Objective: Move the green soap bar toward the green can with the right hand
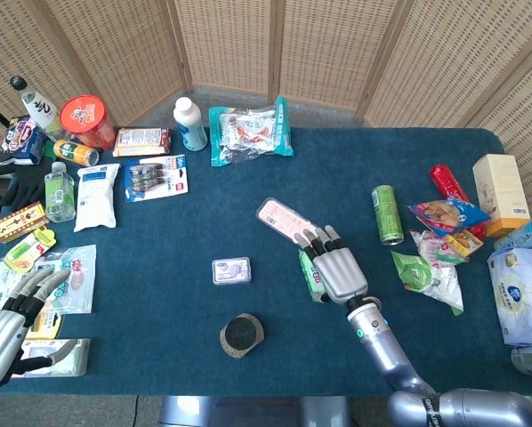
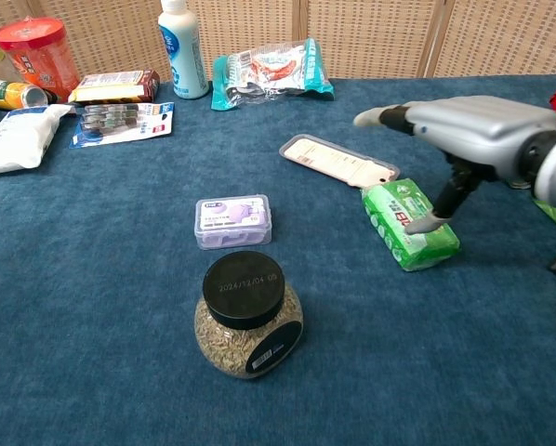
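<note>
The green soap bar (image 2: 408,226) lies flat on the blue tablecloth, just right of the table's middle. In the head view only its left edge (image 1: 309,277) shows under my right hand (image 1: 336,270). That hand (image 2: 473,130) hovers over the bar with its fingers stretched out and apart, and its thumb tip is above the bar's top; it grips nothing. The green can (image 1: 387,213) lies further right and back, apart from the bar; the chest view hides it behind the hand. My left hand (image 1: 6,327) rests open at the table's near left corner.
A flat pink case (image 1: 288,221) lies just behind the bar. A small purple box (image 1: 231,269) and a jar of seeds (image 1: 241,334) sit to its left. Snack packets (image 1: 431,276) crowd the right side, bottles and packets the left and back.
</note>
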Robot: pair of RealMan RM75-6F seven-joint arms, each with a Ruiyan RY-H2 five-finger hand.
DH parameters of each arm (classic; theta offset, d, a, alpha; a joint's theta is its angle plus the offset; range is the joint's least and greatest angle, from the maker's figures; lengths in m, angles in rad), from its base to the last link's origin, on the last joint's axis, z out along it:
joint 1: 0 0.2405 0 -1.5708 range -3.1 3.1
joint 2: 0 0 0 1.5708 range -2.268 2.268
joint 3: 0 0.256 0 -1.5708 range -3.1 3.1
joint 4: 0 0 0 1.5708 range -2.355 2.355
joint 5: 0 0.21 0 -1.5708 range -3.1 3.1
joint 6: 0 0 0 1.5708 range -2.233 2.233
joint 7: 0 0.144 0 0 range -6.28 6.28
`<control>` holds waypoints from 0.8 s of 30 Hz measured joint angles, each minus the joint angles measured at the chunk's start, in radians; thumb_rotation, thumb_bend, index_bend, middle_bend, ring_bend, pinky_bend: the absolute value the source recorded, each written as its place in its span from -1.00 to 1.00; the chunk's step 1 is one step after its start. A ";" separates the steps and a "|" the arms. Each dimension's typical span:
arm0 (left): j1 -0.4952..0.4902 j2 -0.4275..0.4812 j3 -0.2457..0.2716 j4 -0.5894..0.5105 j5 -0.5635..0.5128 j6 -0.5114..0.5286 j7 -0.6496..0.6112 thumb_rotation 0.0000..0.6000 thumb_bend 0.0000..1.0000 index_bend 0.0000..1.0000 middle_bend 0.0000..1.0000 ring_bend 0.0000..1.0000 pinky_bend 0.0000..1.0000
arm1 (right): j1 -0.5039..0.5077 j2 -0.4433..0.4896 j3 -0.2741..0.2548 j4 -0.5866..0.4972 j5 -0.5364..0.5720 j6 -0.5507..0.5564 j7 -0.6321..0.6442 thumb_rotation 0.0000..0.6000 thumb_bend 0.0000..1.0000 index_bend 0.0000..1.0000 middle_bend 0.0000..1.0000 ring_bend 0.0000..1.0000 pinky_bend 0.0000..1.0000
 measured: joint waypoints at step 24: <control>0.030 0.010 0.018 0.003 0.017 0.027 0.006 1.00 -0.40 -0.99 -0.73 -0.97 -1.00 | 0.030 -0.065 -0.008 0.238 0.078 -0.042 0.046 1.00 -0.94 -1.00 -1.00 -1.00 -1.00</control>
